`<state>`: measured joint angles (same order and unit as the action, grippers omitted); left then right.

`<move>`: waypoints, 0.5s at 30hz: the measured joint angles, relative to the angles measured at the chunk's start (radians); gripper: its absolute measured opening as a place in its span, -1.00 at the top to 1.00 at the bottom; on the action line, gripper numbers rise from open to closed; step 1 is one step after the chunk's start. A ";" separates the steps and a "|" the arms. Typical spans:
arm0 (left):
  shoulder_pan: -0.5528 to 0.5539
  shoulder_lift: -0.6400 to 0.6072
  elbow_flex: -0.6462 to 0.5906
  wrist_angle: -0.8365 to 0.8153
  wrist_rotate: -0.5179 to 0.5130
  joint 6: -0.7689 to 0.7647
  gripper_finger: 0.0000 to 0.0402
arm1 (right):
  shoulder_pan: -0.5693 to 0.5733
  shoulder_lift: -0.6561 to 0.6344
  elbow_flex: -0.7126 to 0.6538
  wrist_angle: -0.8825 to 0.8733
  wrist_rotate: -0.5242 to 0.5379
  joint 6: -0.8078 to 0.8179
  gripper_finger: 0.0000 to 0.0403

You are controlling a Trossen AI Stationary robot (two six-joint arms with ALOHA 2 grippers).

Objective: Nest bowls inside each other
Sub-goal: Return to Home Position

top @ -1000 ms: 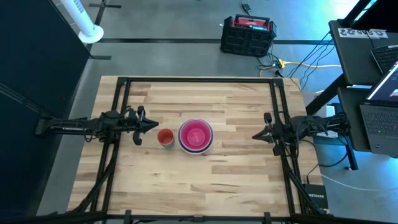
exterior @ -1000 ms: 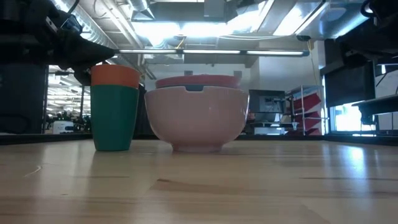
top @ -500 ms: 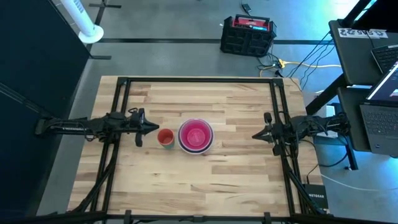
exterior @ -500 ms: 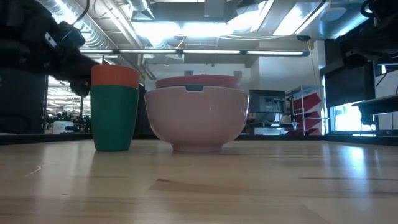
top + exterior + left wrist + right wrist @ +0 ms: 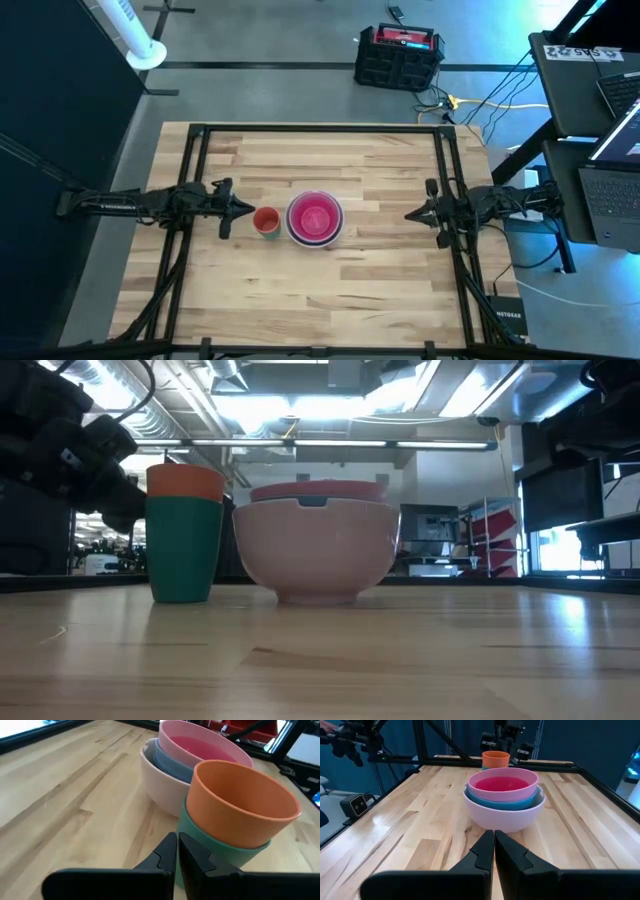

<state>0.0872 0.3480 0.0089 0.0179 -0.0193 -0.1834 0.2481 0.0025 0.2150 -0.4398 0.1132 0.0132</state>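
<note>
The bowls stand nested in one stack (image 5: 315, 219) at the table's middle. The outermost is a pale pinkish-white bowl (image 5: 505, 818), whose base rests on the wood. Inside it sit a grey-blue bowl (image 5: 506, 803), then a pink one (image 5: 485, 791), with magenta (image 5: 501, 783) innermost. My left gripper (image 5: 250, 208) is shut and hangs left of the stack, tipped slightly down, its tips (image 5: 177, 840) just short of two stacked cups. My right gripper (image 5: 408, 216) is shut and waits to the right of the stack (image 5: 494, 836), pointing at it.
An orange cup (image 5: 240, 805) sits inside a green cup (image 5: 183, 550) right beside the stack's left side. Black frame rails (image 5: 190, 250) run along the table's left, right and far sides. Bare wood lies near and far of the stack.
My left gripper has tipped its nose downward and sunk a little, staying just left of the cups. The bowls and cups have not moved.
</note>
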 joint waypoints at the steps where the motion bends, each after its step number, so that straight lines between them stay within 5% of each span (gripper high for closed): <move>1: 0.000 0.001 0.000 -0.004 0.000 0.007 1.00 | 0.000 0.000 0.000 0.000 0.004 0.000 1.00; 15: 0.000 0.000 0.000 -0.009 0.000 0.106 1.00 | 0.000 0.000 0.000 -0.007 0.009 -0.021 1.00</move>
<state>0.0872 0.3485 0.0090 0.0093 -0.0193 -0.0777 0.2481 0.0025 0.2150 -0.4469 0.1223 -0.0077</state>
